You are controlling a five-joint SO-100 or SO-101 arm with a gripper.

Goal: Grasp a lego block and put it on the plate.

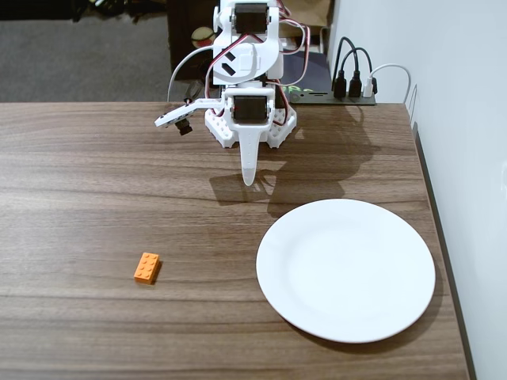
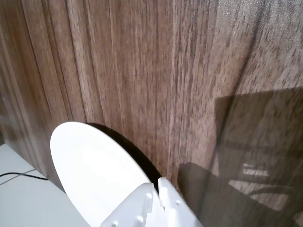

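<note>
The small orange lego block (image 1: pixel 146 267) lies on the wooden table at the lower left of the fixed view, far from the arm. The large white plate (image 1: pixel 345 269) sits at the lower right; it also shows at the lower left of the wrist view (image 2: pixel 90 170). My white gripper (image 1: pixel 249 176) hangs near the arm's base with its tip pointing down at the table, behind the plate. In the wrist view the gripper (image 2: pixel 156 184) enters from the bottom edge, its fingers pressed together and holding nothing. The block is out of the wrist view.
The arm's base (image 1: pixel 250 119) stands at the table's far edge. A black power strip (image 1: pixel 348 91) with plugs lies behind it on the right. A white wall (image 1: pixel 467 119) borders the table's right edge.
</note>
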